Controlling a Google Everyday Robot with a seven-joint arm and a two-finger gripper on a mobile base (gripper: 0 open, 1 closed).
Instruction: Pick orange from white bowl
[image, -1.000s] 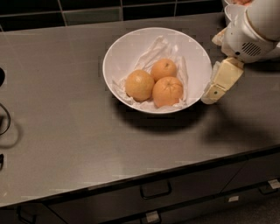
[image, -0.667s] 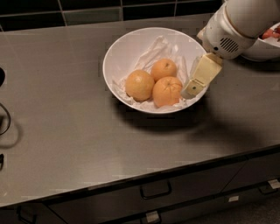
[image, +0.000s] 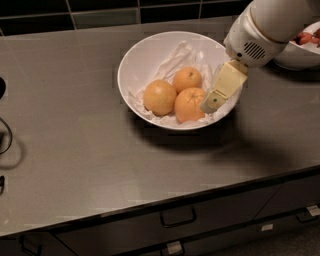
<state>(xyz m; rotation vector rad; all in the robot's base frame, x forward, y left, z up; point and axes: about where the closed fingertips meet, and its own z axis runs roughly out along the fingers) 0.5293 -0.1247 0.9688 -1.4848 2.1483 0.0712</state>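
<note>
The bowl (image: 131, 60) sat on the grey counter (image: 75, 150), a little above and right of the frame's centre, lined with crumpled paper (image: 175, 55). Three fruits lay close together on the paper in its lower half. The orange (image: 189, 104) — the deepest in colour, its creased stem dimple facing up — lay lowest, near the bowl's front rim. It touched the paler fruit (image: 160, 97) on its left, and the small orange (image: 187, 79) lay just above it. The arm (image: 270, 25) reached in from the upper right corner. Its gripper (image: 214, 100) hung tilted down and to the left above the bowl's right side, its cream tip just beside the orange's right edge. Whether it touched the fruit could not be told. Whether the gripper was released or clamped could not be told either — the view did not show it. The orange was not lifted; it rested on the paper. Behind the arm, at the right edge of the frame, a second bowl (image: 300, 57) held red food. Dark drawers (image: 177, 220) with handles ran along the bottom of the frame, under the counter's edge.
</note>
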